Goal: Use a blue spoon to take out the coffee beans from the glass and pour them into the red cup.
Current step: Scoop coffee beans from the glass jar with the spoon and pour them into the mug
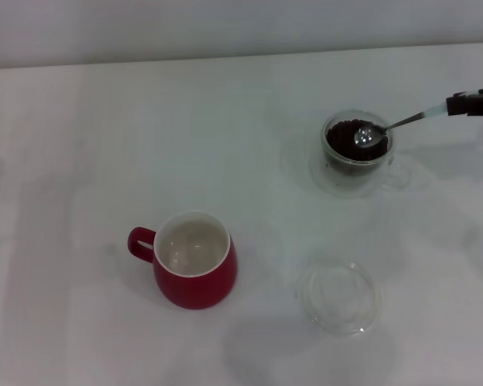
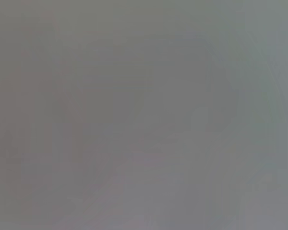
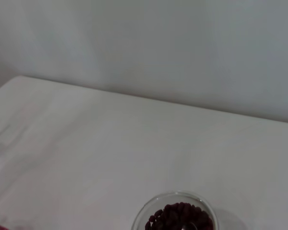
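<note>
Left fingers: I can't find them in the head view, and my left wrist view gives only a flat grey blur, so I cannot tell how they stand.

Red cup: the rounded glossy red ceramic cup [image 1: 195, 260] with a creamy white inside stands upright on the near left part of the white tabletop [image 1: 80, 145], its loop handle pointing to my left. I see no beans inside it.

Dish: a shallow clear glass dish [image 1: 338, 296] rests on the tabletop to the right of the red cup, apart from it and nearer to me than the glass.

Glass: the clear double-walled glass with a transparent side handle [image 1: 357, 151] stands far right, well apart from the red cup. My right wrist view catches its rim [image 3: 175, 213] at the frame's edge.

Coffee beans: a heap of small dark brown roasted beans [image 1: 344, 141] fills the glass [image 3: 180, 216].

Blue spoon: the small teaspoon with a shiny silver bowl and slim pale blue handle [image 1: 386, 129] slants down into the glass, its bowl over the beans; whether it touches them I cannot tell.

Right fingers: my dark right fingers [image 1: 472, 104] are at the far right edge, closed on the end of the spoon's handle.
</note>
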Motion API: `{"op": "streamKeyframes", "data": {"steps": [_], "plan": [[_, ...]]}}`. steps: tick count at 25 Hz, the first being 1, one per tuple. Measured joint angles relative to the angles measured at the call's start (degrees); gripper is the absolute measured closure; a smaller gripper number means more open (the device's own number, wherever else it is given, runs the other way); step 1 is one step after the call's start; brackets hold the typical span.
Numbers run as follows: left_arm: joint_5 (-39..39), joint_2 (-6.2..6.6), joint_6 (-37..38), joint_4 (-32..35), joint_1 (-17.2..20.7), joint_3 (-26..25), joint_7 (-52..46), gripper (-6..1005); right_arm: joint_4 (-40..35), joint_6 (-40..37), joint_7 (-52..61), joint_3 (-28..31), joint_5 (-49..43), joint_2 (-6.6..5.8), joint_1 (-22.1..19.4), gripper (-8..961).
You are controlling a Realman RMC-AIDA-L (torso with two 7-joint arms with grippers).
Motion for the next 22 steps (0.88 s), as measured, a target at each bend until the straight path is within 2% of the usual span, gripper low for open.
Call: {"op": "streamKeyframes", "data": {"steps": [15, 22], "plan": [[0.0, 0.09, -0.1, -0.3, 0.0, 0.0, 0.0, 212, -4.8, 2.2, -0.5, 0.0, -1.4, 0.02, -0.7, 808], [0.0, 0.09, -0.1, -0.4, 0.0, 0.0, 0.1, 212, -6.4, 2.4, 3.3, 0.0, -1.8, -0.29, -0.7, 808]]}}
